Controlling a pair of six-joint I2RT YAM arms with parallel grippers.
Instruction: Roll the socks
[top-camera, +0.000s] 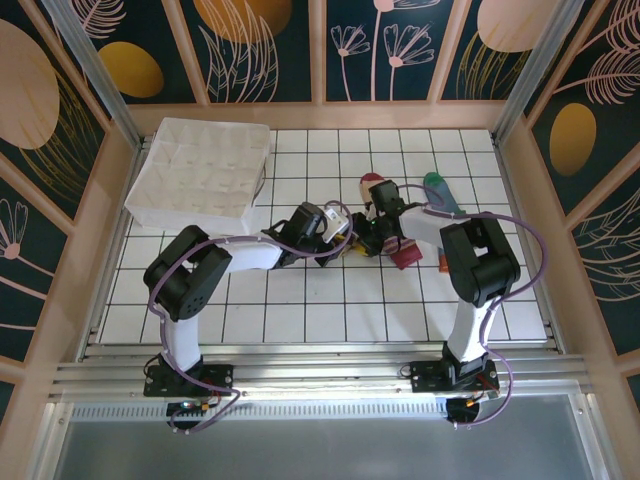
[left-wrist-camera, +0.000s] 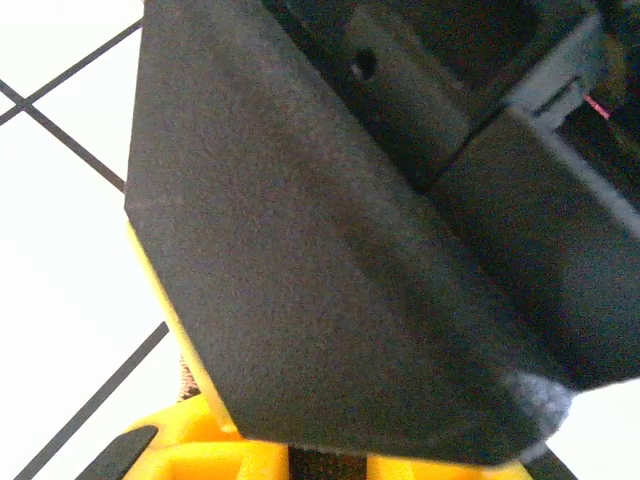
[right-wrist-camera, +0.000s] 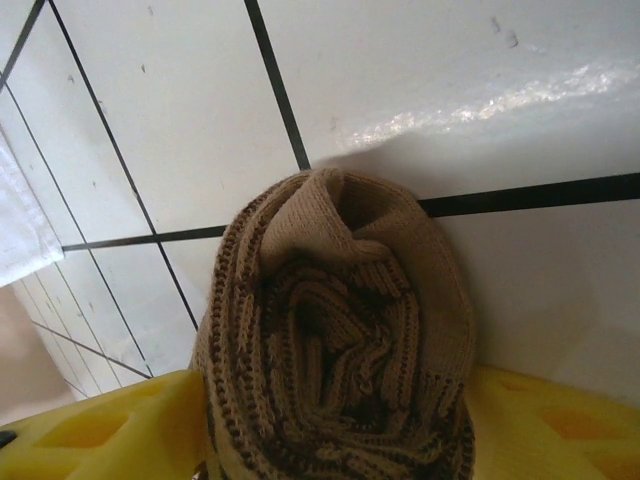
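In the right wrist view, the tan-and-brown sock (right-wrist-camera: 335, 340) is a tight roll standing on the white tiles. It sits between my right gripper's (right-wrist-camera: 335, 445) yellow fingers (right-wrist-camera: 110, 430), which are spread wide on either side of it. My left gripper (left-wrist-camera: 328, 462) and right gripper (top-camera: 368, 238) meet nose to nose at mid-table. The left fingers are drawn close together over a dark strip, with a scrap of brown knit (left-wrist-camera: 186, 385) beside them. The beige sock with a red toe (top-camera: 372, 184) lies behind the grippers, its striped cuff (top-camera: 408, 255) in front of them. The blue-grey sock with a green toe (top-camera: 437, 188) lies to their right.
A white quilted cloth bin (top-camera: 205, 170) stands at the back left. Wooden walls ring the tiled table (top-camera: 300, 310). In the left wrist view, the black body of the right gripper (left-wrist-camera: 350, 250) sits right in front of the camera.
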